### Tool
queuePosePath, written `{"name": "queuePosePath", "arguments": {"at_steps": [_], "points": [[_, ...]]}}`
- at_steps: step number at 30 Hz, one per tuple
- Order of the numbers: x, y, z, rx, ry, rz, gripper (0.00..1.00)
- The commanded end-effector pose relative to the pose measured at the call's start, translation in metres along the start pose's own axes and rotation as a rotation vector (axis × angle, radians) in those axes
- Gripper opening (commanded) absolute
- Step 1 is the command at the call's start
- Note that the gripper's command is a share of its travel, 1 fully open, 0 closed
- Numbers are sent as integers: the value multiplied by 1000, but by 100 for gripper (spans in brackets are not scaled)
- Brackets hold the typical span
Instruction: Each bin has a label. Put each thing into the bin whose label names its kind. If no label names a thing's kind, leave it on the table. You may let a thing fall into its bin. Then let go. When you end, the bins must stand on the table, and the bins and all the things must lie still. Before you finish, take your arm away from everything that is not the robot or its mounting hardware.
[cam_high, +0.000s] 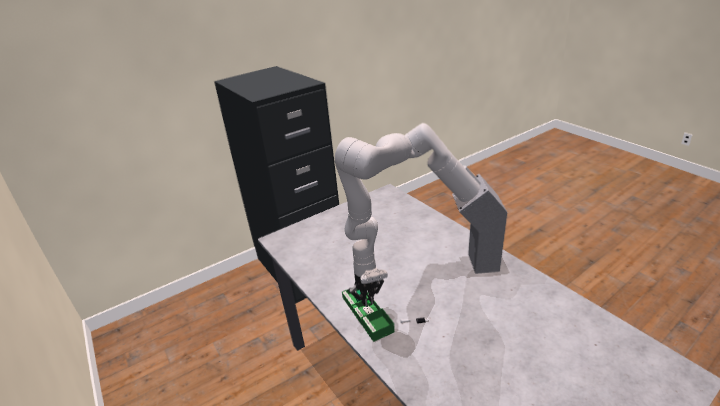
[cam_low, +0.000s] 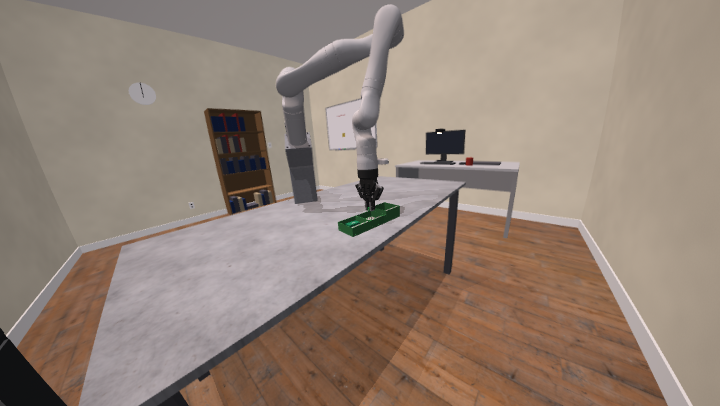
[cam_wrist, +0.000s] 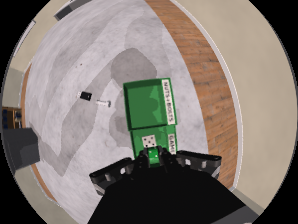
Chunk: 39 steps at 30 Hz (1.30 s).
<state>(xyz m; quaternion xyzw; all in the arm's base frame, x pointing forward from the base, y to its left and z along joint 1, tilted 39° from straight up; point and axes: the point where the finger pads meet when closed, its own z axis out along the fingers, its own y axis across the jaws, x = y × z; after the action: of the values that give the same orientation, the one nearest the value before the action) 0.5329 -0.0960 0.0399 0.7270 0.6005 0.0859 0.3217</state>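
Observation:
A row of green bins (cam_high: 368, 315) with white labels stands at the table's near edge; it also shows in the exterior view (cam_low: 369, 218) and in the wrist view (cam_wrist: 152, 115). My gripper (cam_high: 366, 297) hangs straight down over the middle of the row, just above it. It is shut on a small green piece (cam_wrist: 152, 157) held between the fingertips. A small white, dotted piece (cam_wrist: 149, 141) lies in the bin right below the fingers. A small black piece (cam_high: 420, 320) and a small pale pin (cam_high: 404, 320) lie on the table beside the bins.
The arm's grey base (cam_high: 486, 232) stands on the table behind the bins. The table edge runs close along the bins' outer side, with the wooden floor below. A black filing cabinet (cam_high: 279, 151) stands past the table's far end.

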Motion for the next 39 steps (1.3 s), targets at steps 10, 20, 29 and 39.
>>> {"name": "queuePosePath", "arguments": {"at_steps": [10, 20, 29, 39], "points": [[-4, -2, 22, 5, -8, -2, 11], [-5, -3, 24, 5, -8, -2, 11], [-5, -3, 24, 5, -8, -2, 31], [-5, -3, 24, 5, -8, -2, 31]]}}
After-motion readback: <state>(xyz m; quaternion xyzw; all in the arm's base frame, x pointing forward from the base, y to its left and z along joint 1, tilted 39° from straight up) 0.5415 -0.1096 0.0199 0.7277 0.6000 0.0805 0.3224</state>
